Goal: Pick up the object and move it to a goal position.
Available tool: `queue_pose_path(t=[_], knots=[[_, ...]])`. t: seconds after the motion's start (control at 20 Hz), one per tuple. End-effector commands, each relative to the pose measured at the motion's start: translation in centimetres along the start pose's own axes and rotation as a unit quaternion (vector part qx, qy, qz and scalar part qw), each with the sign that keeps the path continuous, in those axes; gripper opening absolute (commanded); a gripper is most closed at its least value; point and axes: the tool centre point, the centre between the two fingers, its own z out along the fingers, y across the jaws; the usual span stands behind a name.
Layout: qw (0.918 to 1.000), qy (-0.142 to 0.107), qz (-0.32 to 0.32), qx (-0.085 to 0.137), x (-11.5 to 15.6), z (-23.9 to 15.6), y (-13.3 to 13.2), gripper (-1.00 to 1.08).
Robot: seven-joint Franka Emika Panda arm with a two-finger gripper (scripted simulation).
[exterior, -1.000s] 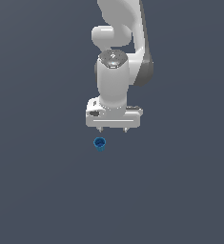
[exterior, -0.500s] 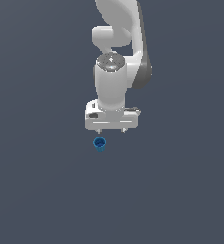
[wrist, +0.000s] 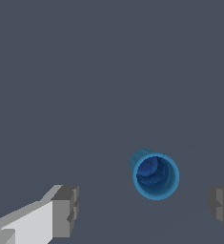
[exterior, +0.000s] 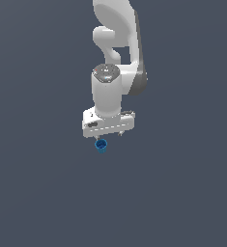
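Lately the arm has come lower: over the last second the gripper [exterior: 108,133] has dropped toward the cup [exterior: 101,145] and edged a little to the exterior view's left, so the gap between its underside and the cup's rim is much smaller. The cup itself has not moved on the floor. My read: this is the descent before the grasp, with nothing lifted yet.

Exterior view, left to right: bare grey floor [exterior: 33,193]; then the cup, upright with its hollow top up; just above it the white hand; the arm [exterior: 120,53] rises behind, slightly right.

Wrist view: one fingertip [wrist: 66,212] shows on one side and the other fingertip [wrist: 221,208] at the opposite edge, set wide apart and holding nothing. The cup [wrist: 155,174] sits in the span between them, closer to the second fingertip than to the first and a little ahead of the line joining them. No pad touches it.

Judgement: the hand is roughly over the cup but not centred. A small sideways correction seems due before closing, or one finger may nudge the cup first and tip it. The goal position is not marked in either view.
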Motion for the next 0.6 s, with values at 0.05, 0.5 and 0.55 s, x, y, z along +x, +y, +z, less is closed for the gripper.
queue_pose_path(t=[0.05,0.5,0.55], knots=[[0.9991,-0.003,-0.042,0.0,-0.3,1.1,0.7,1.0],[0.9888,-0.01,-0.149,0.003,-1.3,3.9,2.4,1.0],[0.9872,-0.01,-0.159,0.003,-1.4,4.2,2.6,1.0]])
